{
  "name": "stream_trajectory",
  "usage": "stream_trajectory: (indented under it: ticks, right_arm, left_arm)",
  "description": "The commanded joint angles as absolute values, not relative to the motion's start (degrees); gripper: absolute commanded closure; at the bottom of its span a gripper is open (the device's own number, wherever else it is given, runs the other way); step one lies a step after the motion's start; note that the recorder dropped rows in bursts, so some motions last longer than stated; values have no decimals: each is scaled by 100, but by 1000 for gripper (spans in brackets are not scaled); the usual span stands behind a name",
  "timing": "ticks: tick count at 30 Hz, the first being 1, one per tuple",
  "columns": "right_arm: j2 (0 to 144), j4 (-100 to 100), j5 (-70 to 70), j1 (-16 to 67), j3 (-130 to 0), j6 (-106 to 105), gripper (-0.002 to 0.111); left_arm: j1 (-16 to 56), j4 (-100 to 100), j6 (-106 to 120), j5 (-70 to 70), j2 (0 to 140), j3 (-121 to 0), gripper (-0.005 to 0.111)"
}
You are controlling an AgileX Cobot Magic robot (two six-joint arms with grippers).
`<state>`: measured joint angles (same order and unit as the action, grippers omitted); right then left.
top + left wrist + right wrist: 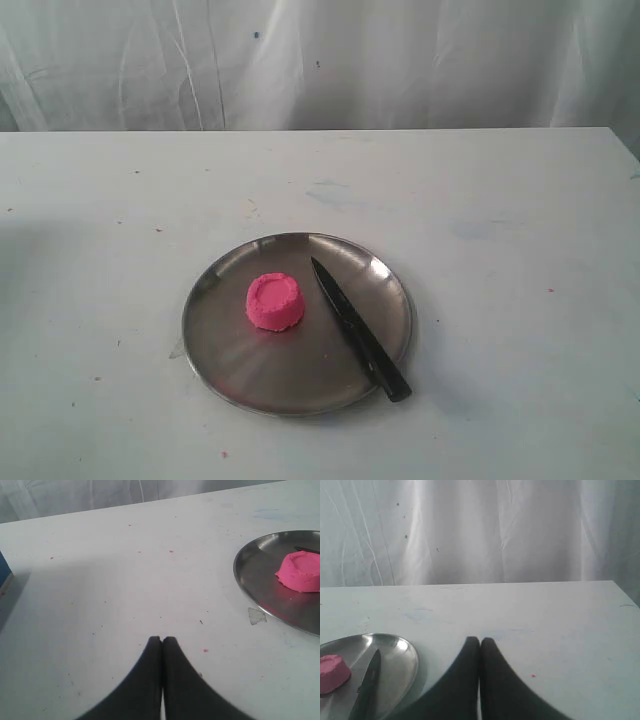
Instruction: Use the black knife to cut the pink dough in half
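The pink dough (275, 302) is one round lump with a dimpled top, left of centre on a round steel plate (250, 368). The black knife (358, 328) lies on the plate's right side, tip toward the back, handle over the front-right rim. Neither gripper shows in the exterior view. My left gripper (162, 639) is shut and empty over bare table, with the dough (300, 571) and plate (250, 585) off to its side. My right gripper (480, 640) is shut and empty too, beside the plate (402, 662), knife (367, 682) and dough (332, 672).
The white table (500, 200) carries small pink crumbs and scuffs. A white curtain (320, 60) hangs behind its far edge. A blue object (4, 570) sits at the border of the left wrist view. A scrap of clear tape (256, 615) lies by the plate rim.
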<state>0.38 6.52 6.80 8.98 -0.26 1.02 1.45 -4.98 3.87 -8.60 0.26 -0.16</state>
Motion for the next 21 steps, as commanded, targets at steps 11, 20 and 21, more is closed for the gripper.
stream_trajectory:
  ticks: [11,20,21]
  right_arm:
    - [0,907,-68,859,0,749,108]
    - [0,1378,-294,859,0,3021,108]
    - [0,1378,-260,859,0,3070,108]
  left_arm:
    - [131,-535,394,-864,0,0,107]
    - [131,-535,393,-864,0,0,107]
    - [131,-535,393,-864,0,0,107]
